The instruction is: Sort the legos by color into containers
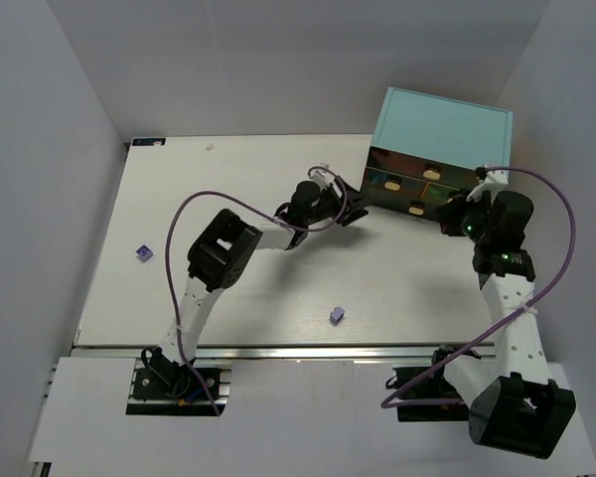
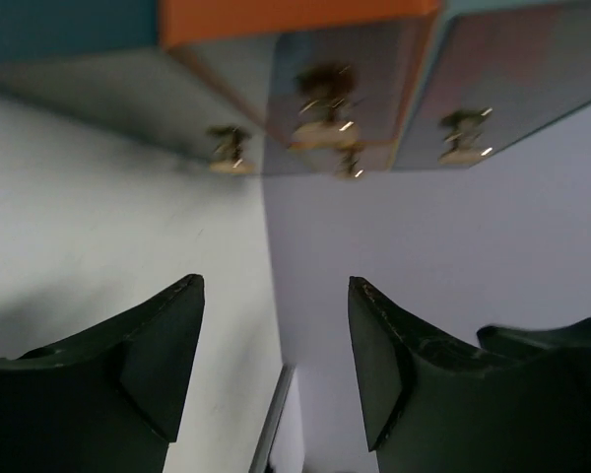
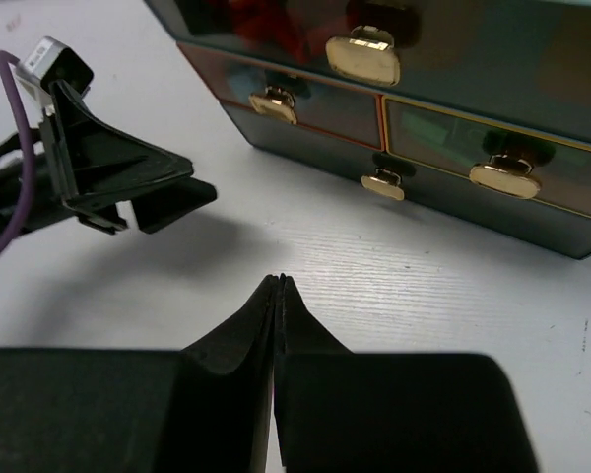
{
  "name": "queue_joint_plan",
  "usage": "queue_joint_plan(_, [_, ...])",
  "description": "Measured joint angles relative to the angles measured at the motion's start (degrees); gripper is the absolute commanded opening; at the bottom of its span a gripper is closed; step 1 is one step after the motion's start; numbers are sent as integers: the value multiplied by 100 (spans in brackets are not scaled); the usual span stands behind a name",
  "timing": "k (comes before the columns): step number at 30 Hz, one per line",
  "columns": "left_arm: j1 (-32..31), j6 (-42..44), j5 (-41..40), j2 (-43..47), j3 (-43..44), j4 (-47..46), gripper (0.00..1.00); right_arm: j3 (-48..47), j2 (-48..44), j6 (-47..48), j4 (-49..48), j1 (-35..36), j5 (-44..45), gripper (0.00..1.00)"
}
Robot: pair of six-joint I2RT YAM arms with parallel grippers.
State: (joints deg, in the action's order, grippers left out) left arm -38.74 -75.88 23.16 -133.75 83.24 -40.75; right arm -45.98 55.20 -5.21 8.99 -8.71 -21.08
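Observation:
The light teal cabinet [image 1: 442,127] stands at the back right, its clear drawers [image 1: 409,189] with tan handles facing the arms. Two lavender bricks lie on the table, one at the left [image 1: 143,252] and one near the front middle [image 1: 337,315]. My left gripper [image 1: 358,209] is open and empty, just left of the drawer front; the left wrist view shows its fingers apart [image 2: 276,296] below the tan handles [image 2: 325,133]. My right gripper [image 1: 449,215] is shut with nothing between its jaws [image 3: 279,281], in front of the drawers [image 3: 433,128]. Red and green bricks show through the drawer fronts; cyan bricks are not in view.
The left gripper [image 3: 163,197] shows in the right wrist view, close to the cabinet's left corner. A small white speck [image 1: 210,146] lies near the table's back edge. Grey walls enclose the table on three sides.

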Motion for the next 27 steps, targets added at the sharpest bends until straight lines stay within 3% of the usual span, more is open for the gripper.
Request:
queue_joint_plan(6, [-321,-372,-601,-632,1467,343,70,-260,44,-686,24,-249,-7,0])
queue_joint_plan(17, [-839,-765,-1576,-968,1626,909,68,-420,48,-1108,13,-664,-96,0])
queue_joint_plan(27, [-1010,-892,-2192,-2092,3023,1252,68,-610,146,-1239,24,-898,-227,0])
